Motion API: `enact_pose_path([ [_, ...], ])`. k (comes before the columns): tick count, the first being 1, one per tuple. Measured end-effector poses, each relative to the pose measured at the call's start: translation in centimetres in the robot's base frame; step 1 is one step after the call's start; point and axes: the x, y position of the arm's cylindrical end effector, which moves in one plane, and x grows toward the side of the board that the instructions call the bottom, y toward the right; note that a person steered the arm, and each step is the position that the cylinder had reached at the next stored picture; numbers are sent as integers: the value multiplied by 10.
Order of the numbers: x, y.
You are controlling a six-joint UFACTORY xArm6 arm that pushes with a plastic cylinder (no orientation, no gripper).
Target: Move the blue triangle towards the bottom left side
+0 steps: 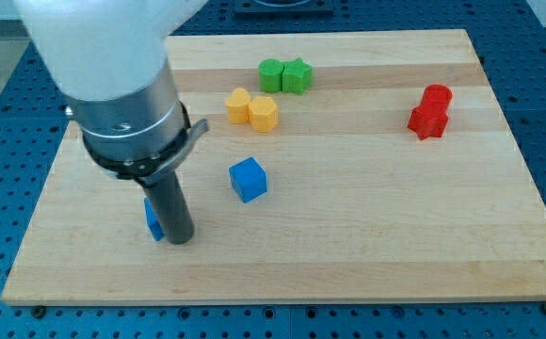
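Observation:
The blue triangle (152, 218) lies at the view's lower left on the wooden board (367, 254), mostly hidden behind my rod. My tip (181, 239) rests on the board, touching the triangle's right side. A blue cube (248, 179) sits to the upper right of the tip, apart from it.
A yellow heart-like block (239, 104) and a yellow hexagon-like block (264, 114) sit together at upper middle. Two green blocks (285, 74) touch each other above them. Two red blocks (430, 111) stand together at the upper right. The arm's body (113, 66) covers the upper left.

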Motion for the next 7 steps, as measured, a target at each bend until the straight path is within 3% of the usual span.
enact_pose_path([
  [5, -17, 21],
  [7, -27, -14],
])
